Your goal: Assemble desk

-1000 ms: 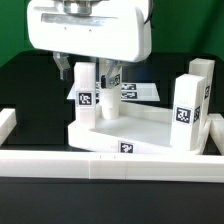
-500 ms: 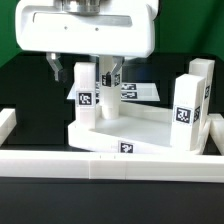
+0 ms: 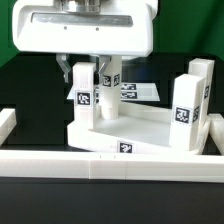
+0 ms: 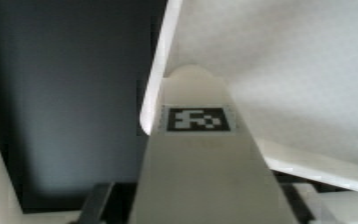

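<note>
The white tabletop (image 3: 140, 128) lies flat in the middle of the exterior view. Four tagged legs stand on it: one at the front left (image 3: 85, 105), one just behind it (image 3: 111, 85), and two at the right (image 3: 190, 105). All four legs are in view. My gripper (image 3: 83, 72) hangs over the front left leg with a finger on each side of its top. In the wrist view that leg (image 4: 197, 120) runs between the dark fingers (image 4: 114, 200). The tabletop (image 4: 282, 60) shows beyond it.
The long white border rail (image 3: 100, 162) runs along the front, with a raised end at the exterior view's left (image 3: 6, 120). The marker board (image 3: 147, 92) lies on the black table behind the tabletop.
The gripper's fingers stood wider apart half a second ago and now sit closer to the sides of the front left leg. The legs and tabletop have shifted slightly left.
</note>
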Available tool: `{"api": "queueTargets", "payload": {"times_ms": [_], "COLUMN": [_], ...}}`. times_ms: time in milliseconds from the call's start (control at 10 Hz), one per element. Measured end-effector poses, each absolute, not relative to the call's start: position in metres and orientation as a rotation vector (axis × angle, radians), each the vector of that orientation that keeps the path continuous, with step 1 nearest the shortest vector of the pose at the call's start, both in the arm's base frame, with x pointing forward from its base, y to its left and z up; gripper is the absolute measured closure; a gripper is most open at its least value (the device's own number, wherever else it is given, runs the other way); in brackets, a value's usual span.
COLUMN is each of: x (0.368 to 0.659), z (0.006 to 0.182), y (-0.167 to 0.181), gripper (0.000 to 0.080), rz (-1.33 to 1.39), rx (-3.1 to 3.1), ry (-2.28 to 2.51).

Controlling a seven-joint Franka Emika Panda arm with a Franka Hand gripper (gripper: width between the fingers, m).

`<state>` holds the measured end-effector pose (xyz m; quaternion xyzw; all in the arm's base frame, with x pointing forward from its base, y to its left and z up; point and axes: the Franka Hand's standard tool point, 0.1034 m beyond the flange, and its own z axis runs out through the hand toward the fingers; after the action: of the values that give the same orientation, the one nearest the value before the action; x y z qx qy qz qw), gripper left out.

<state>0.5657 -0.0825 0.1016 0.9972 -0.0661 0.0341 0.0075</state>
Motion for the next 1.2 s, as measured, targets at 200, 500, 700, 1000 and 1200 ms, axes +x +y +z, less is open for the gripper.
{"api": "queueTargets", "payload": {"times_ms": [200,500,700,1000,1200], "x": [0.5656,0.5658,0.5656,0.5653,0.5654], "z": [0.1016,0.1019,0.1017,0.1015,0.1014], "y": [-0.0826,-0.0822,-0.0832,-0.0857,-0.0861], "gripper": [0.0511,0.0511,0.0511,0.0509,0.0509], "rz": [0.107,0.111,0.111,0.109,0.091], "rx": [3.116,3.066,2.989,2.861,2.690], "ry": [-0.239,-0.673,-1.008,-1.406,-1.739]}}
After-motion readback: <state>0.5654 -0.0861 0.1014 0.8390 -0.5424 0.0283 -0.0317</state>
